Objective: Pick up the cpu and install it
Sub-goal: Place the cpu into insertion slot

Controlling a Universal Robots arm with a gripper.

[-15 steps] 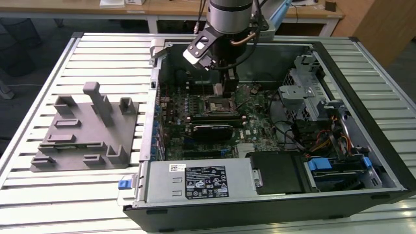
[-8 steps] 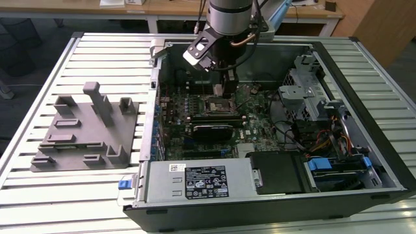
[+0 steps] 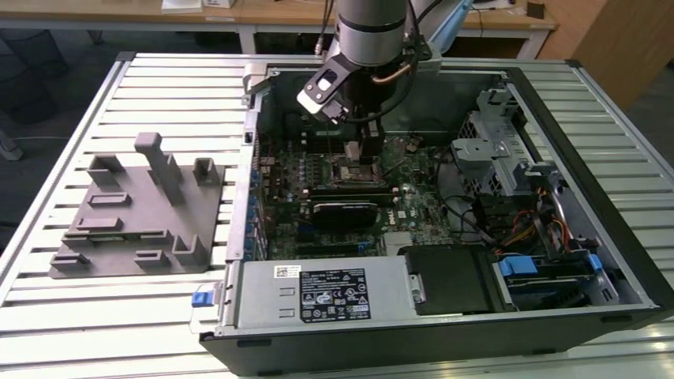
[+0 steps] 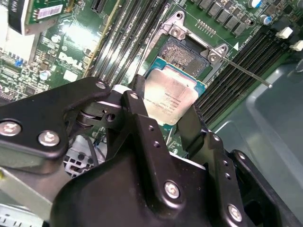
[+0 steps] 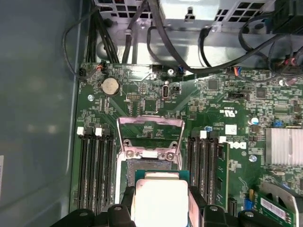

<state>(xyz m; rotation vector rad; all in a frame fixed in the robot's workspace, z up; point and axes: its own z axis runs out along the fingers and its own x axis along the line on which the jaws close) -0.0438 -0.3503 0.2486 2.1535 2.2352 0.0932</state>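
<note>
Gripping cpu (image 4: 173, 92) in clamped claw (image 4: 164, 106) | hovering above open socket (image 4: 182, 52), 3 o'clock from holder block (image 3: 137, 213) in exterior view | risk: bent socket pins from tilted or offset seating

Hangs with gripper (image 3: 362, 156) low inside open computer case (image 3: 443, 347), just over motherboard (image 3: 314, 158). Beside case, by table (image 3: 63, 320) edge at the exterior view's left, grey moulded holder block (image 3: 126, 225).
</note>
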